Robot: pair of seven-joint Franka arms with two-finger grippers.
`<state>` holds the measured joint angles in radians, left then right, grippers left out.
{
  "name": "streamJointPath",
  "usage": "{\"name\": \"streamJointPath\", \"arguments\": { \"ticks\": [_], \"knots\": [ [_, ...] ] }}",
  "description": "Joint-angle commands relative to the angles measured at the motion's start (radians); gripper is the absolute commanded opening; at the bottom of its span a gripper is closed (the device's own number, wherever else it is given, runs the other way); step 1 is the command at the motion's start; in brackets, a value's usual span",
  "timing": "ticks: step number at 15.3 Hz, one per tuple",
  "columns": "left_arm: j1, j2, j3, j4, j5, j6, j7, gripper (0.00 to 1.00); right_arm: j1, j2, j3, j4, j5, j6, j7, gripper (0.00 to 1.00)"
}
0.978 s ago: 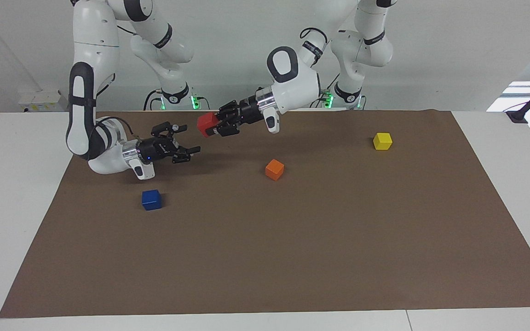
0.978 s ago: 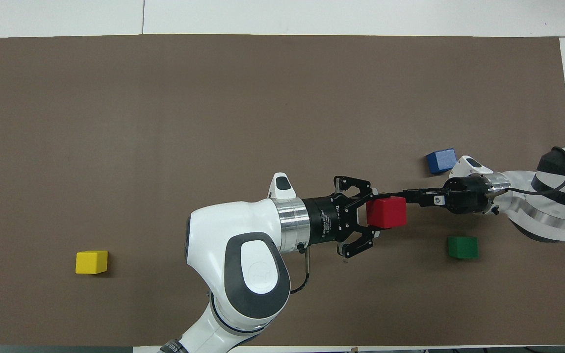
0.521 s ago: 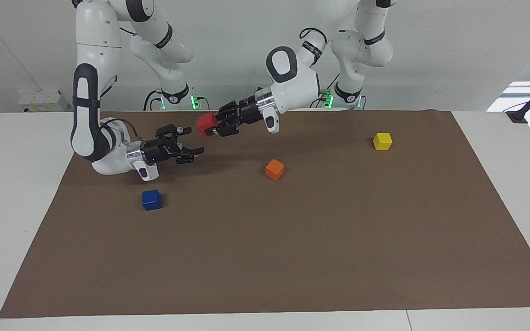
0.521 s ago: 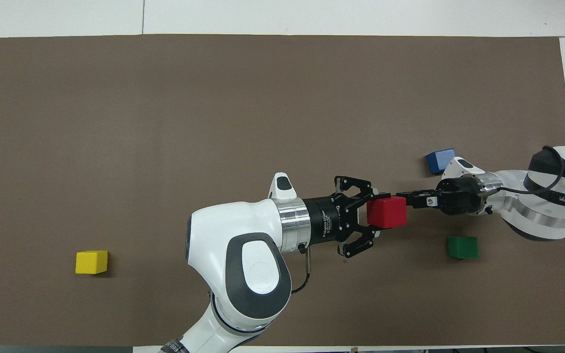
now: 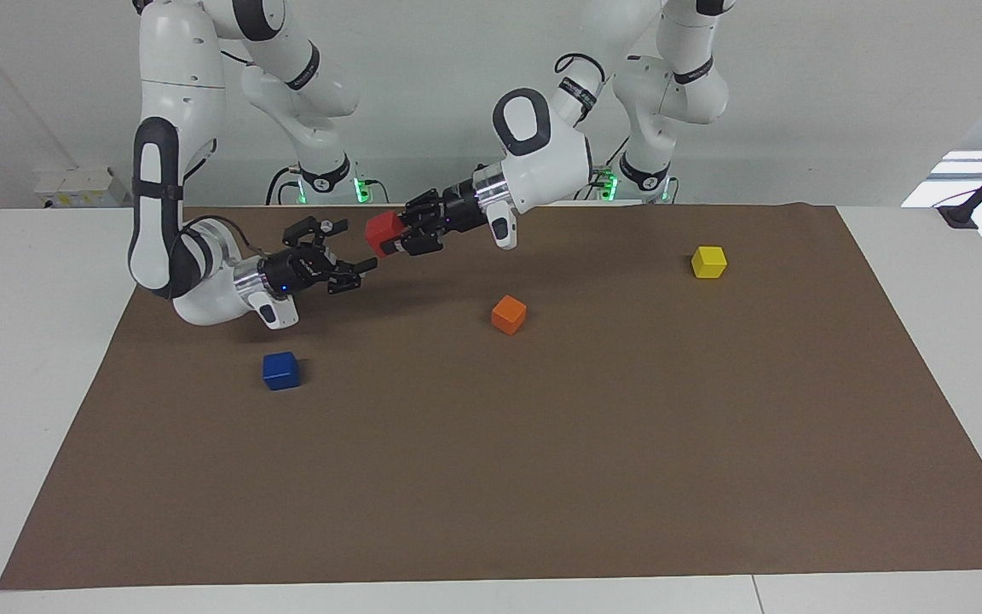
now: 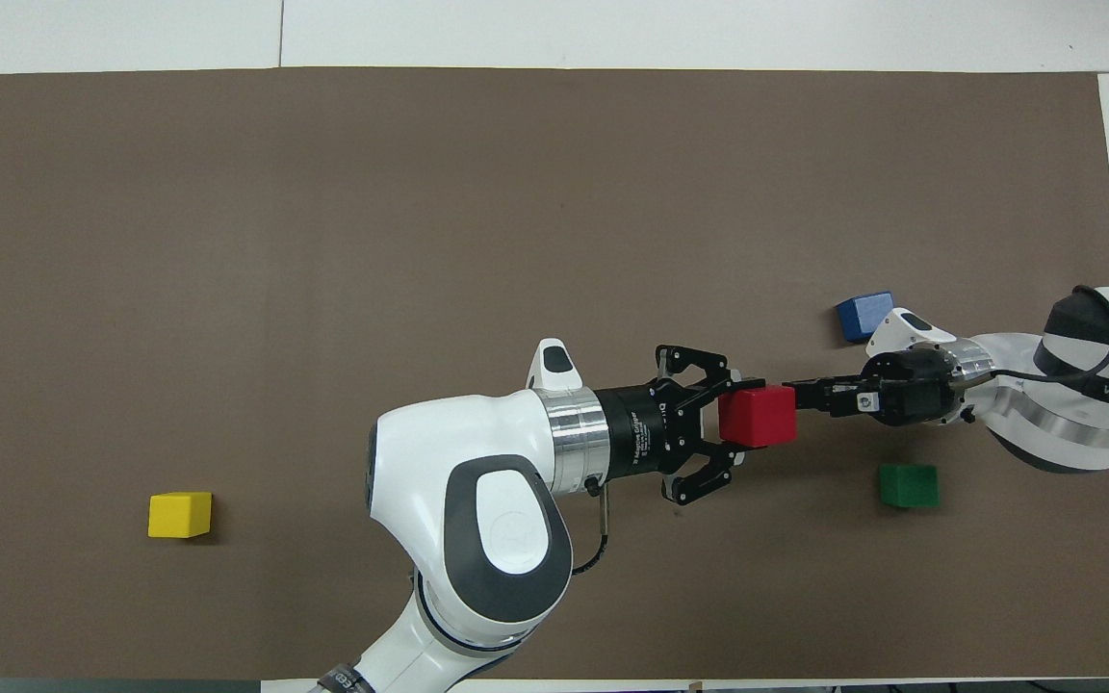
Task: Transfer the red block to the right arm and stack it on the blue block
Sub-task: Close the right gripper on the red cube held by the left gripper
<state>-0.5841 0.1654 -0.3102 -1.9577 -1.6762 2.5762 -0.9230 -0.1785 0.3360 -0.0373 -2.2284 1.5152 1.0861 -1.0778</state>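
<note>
**Right gripper moves up to the red block**

The right gripper (image 5: 358, 268) has come up and closer to the red block (image 5: 384, 233) since a second ago; the block has hardly moved. The block is up in the air, over the brown mat (image 5: 542, 477), near the robots. The left gripper (image 5: 395, 234) is clenched on it and holds it out sideways. The right gripper's fingers are spread wide, just beside the block and a bit lower, with nothing in them.

This looks like the hand-over step. Next, I think the right gripper must slide its fingers around the block's free sides and squeeze. Only then should the left one let go.

The blue block (image 5: 280, 370) waits on the mat, toward the right arm's end. Orange (image 5: 508, 314), yellow (image 5: 708, 261) and green (image 6: 908, 484) blocks lie apart.
</note>
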Motion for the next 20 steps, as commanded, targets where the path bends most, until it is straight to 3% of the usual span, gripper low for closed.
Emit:
{"name": "streamJointPath", "arguments": {
  "ticks": [1,8,20],
  "knots": [
    [-0.022,0.011,0.013,0.017,-0.022,0.022,0.018,0.00,0.002,-0.008,0.005,-0.005,0.046,-0.002,0.010,1.00],
    [-0.037,0.017,0.010,0.023,-0.036,0.050,0.018,0.00,0.086,-0.006,0.005,-0.004,0.158,0.074,0.010,1.00],
    [-0.039,0.031,0.010,0.039,-0.057,0.056,0.016,0.00,0.090,-0.005,0.007,0.000,0.169,0.087,0.010,1.00]
  ]
}}
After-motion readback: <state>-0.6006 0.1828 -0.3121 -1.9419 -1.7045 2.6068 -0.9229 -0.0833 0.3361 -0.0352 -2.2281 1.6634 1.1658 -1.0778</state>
